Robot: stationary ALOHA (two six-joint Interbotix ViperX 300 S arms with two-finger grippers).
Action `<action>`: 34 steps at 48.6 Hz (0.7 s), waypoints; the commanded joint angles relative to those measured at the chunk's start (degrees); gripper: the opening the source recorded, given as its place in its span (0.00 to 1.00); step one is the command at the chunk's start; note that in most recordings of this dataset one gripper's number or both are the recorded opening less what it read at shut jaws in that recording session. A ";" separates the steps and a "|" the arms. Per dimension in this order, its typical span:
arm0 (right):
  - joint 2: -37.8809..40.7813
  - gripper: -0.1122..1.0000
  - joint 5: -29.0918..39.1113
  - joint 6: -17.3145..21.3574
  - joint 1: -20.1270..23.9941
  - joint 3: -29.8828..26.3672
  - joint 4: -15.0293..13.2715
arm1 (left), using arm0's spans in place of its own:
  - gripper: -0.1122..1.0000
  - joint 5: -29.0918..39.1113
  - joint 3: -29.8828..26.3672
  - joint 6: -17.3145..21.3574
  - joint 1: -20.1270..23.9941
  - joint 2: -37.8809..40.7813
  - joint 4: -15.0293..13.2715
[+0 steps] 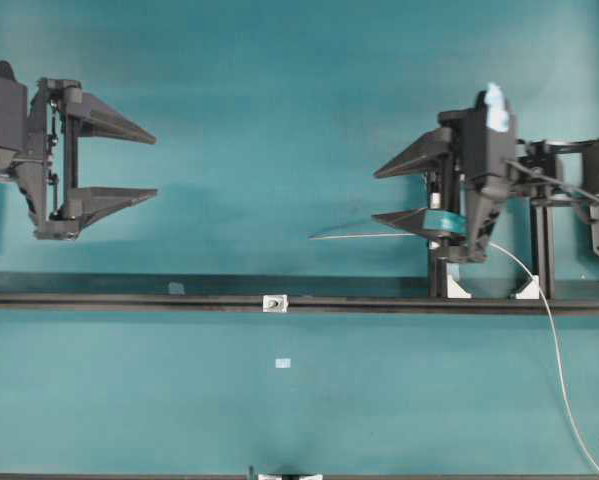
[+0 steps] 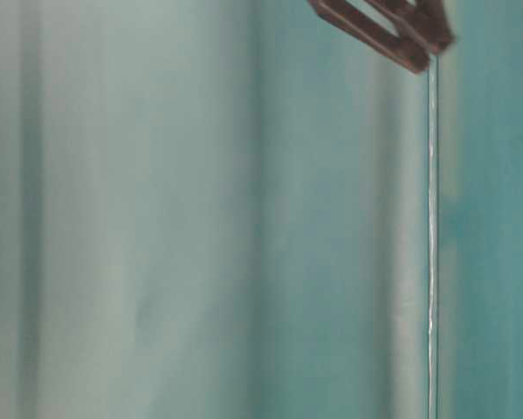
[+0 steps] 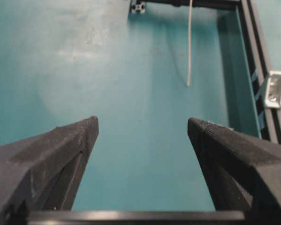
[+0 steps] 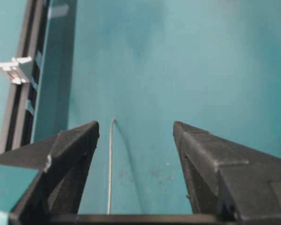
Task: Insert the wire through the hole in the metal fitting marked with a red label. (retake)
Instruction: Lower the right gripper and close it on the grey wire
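One thin silver-grey wire (image 1: pixel 364 236), straight-tipped

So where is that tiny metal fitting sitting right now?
In the overhead view the metal fitting sits on the black rail crossing the table, slightly left of centre, below and left of the wire tip, with a small pale rectangle just below it.

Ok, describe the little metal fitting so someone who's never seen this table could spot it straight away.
Find the black rail crossing the teal table from side to side. Near its middle sits the metal fitting, a tiny silvery square with a dark round centre. The pale flat rectangle nearby lies off the rail and has no dark centre.
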 commanded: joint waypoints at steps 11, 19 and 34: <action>4.39 0.76 -0.79 0.18 1.32 -2.55 -0.09 | 0.58 -0.53 -1.32 -0.09 1.58 1.67 -0.18; 6.06 0.76 -0.79 0.26 1.49 -2.64 -0.09 | 0.58 -0.53 -2.11 -0.18 1.67 4.22 -0.18; 9.84 0.76 -4.04 0.18 2.02 -2.99 -0.53 | 0.58 -0.53 -4.39 -0.09 1.67 11.16 -0.18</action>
